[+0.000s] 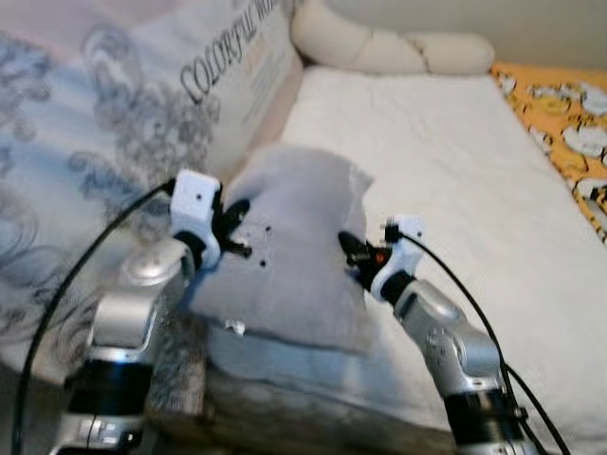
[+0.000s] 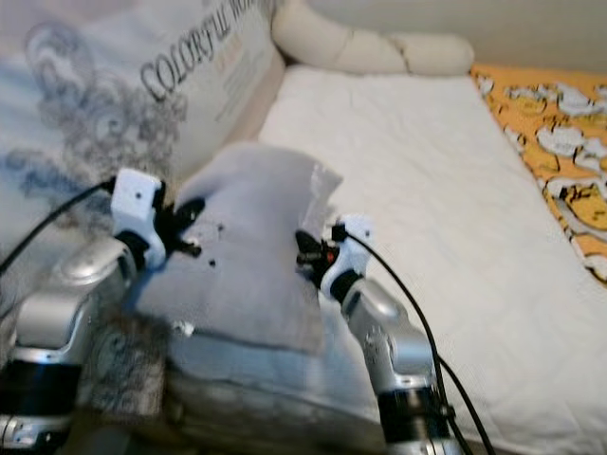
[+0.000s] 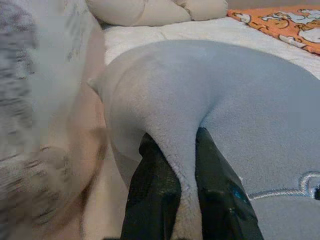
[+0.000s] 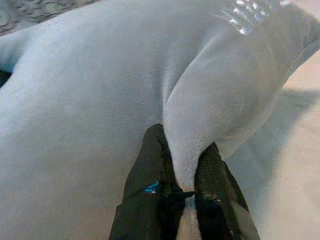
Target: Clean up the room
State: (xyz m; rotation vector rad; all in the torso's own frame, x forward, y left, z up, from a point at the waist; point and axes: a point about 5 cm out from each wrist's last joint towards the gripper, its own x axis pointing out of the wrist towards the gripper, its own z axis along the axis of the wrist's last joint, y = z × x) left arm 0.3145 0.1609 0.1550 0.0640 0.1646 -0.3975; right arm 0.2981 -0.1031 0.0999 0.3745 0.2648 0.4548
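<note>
At centre frame, the grey fleece pillow [image 1: 289, 242] hangs above the bed [image 1: 446, 161], the left hand [image 3: 172, 187] and right hand [image 4: 182, 187] each pinching a fold at 2 opposite sides, likely to carry it level.

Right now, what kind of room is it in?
Likely a bedroom: a bed with a white mattress pad, a long cream bolster at its head, and a grey pillow held by both pincers.

A home bedroom: white mattress [image 1: 446, 180], printed quilt [image 1: 104, 123], bolster [image 1: 389, 45].
</note>
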